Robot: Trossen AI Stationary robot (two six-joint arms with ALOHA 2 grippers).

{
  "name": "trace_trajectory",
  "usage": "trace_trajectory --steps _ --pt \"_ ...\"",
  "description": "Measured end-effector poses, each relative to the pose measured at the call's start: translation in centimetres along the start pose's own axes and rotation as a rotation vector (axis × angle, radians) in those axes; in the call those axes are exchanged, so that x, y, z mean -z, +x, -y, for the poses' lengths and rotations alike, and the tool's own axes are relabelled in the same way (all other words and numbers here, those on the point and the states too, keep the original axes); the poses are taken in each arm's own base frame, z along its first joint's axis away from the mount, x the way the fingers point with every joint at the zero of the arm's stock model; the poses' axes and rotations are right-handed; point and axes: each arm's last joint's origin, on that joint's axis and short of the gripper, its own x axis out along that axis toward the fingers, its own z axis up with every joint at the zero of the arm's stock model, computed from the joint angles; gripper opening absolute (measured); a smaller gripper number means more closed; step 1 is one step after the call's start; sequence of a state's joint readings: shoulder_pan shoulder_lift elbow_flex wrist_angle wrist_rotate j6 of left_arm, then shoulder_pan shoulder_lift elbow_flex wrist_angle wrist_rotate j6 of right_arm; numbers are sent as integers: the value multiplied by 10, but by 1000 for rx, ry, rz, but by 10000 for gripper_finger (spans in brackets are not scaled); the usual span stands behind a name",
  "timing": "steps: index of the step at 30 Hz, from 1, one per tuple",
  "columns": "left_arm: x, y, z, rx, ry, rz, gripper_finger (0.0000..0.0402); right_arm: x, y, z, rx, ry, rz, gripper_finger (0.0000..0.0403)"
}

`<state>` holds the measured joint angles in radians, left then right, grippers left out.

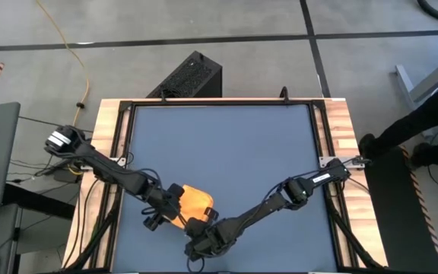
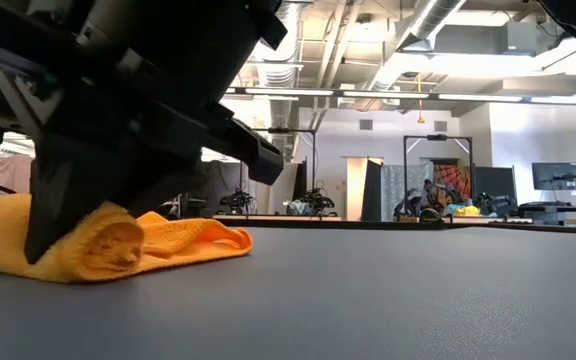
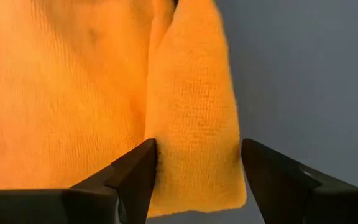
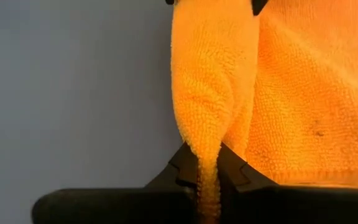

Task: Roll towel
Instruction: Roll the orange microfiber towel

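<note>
The yellow towel (image 1: pixel 196 199) lies on the dark blue tabletop (image 1: pixel 226 144) near the front edge, with one edge rolled into a thick roll (image 3: pixel 194 124) and the rest flat (image 3: pixel 61 93). My left gripper (image 3: pixel 197 180) is open, with a finger on each side of one end of the roll; it also shows in the high view (image 1: pixel 173 213). My right gripper (image 4: pixel 209 180) is shut on the roll's other end, close to the table's near edge (image 1: pixel 200 227). In the low view the roll's end (image 2: pixel 116 245) shows under a dark gripper. My left gripper has one finger (image 3: pixel 138 174) lying against the crease between the roll and the flat cloth; whether the other finger (image 3: pixel 272 180) touches the roll I cannot tell. The fingers lie along the roll, which rests on the table. My right gripper pinches the roll's tapered end (image 4: pixel 207 163) between its two fingers, several layers bunched together. The fingers lie along the roll, low over the table. The roll runs away from the fingers and rests on the table.
The blue tabletop has free room to the far side and right (image 1: pixel 265 137). A wooden frame (image 1: pixel 333 129) borders it. A black box (image 1: pixel 192 74) stands on the floor beyond the far edge, and a person's legs (image 1: pixel 424 129) show at the right.
</note>
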<state>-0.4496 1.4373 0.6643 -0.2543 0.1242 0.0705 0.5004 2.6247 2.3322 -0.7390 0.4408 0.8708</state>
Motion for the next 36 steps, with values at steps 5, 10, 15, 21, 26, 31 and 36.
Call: trace_trajectory --steps 5,10,15,21,26,31,36 --pt "0 1 0 0 -21 1 203 0 -1 -3 -40 142 -8 37" --pt "-3 1 0 -3 -28 26 146 -1 -1 -5 -58 212 -18 37" --pt "-3 1 -1 -28 -51 29 80 -1 0 -4 -67 247 -32 37" --pt "-3 1 -1 -29 -52 32 23 -1 0 -5 -73 296 -38 37" --pt "0 11 -1 46 -99 -9 5 2 -2 -8 -85 325 -37 39" --pt "7 33 -3 173 -153 -83 2 7 -6 -13 -81 345 -30 69" --pt "6 30 -3 232 -161 -73 1 8 -6 -13 -85 366 -38 119"
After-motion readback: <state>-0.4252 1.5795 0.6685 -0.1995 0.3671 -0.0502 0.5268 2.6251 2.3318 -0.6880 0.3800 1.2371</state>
